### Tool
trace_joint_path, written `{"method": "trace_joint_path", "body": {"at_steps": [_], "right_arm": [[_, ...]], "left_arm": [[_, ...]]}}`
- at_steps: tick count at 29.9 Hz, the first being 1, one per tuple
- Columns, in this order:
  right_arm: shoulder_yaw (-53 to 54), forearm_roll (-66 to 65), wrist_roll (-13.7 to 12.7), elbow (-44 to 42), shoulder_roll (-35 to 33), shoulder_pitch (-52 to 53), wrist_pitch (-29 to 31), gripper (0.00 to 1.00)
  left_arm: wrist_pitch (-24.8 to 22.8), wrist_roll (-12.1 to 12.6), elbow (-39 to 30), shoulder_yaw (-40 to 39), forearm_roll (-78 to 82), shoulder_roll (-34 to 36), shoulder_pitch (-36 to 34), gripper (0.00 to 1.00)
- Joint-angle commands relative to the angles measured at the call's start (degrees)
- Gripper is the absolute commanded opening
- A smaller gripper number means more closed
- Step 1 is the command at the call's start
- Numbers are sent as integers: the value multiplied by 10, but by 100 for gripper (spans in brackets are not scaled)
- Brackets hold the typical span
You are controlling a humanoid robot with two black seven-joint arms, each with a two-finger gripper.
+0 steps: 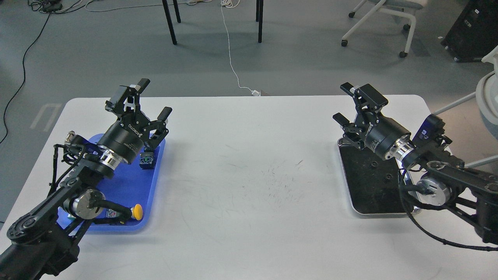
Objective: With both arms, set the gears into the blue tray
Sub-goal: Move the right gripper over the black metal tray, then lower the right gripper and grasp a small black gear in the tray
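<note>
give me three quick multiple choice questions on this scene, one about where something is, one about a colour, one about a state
1. Where is the blue tray?
A. on the table's left side, under the left arm
B. at the table's centre
C. on the floor

2. What colour is the cap of the push-button switch at the blue tray's near edge?
A. red
B. yellow
C. white

3. What state is the left end effector in?
A. shut on a gear
B. shut on a switch
C. open, holding nothing

Answers:
1. A, the tray lies at the left beneath that arm.
2. B, its round cap is yellow.
3. C, its fingers are spread wide with nothing between them.
</note>
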Motion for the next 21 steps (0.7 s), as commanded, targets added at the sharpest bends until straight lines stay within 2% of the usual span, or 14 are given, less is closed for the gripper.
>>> {"method": "trace_joint_path", "body": {"at_steps": [1, 7, 10, 15, 21], "right_arm": [[-136, -98, 0, 2, -28, 128, 10, 99], [-390, -322, 0, -16, -18, 306, 10, 99], [-478, -392, 0, -52, 8, 355, 10, 99], [-569, -465, 0, -129, 49, 371, 9, 96], [-605, -466, 0, -176, 99, 340, 1, 92]], "left_arm": [[0, 0, -1, 0, 1, -3, 4, 98], [0, 0, -18, 0, 1, 1, 10, 98], [0, 0, -26, 0, 1, 2, 12, 98], [0, 0, -30, 0, 1, 2, 17, 98], [0, 0, -34, 0, 1, 1, 19, 98]]}}
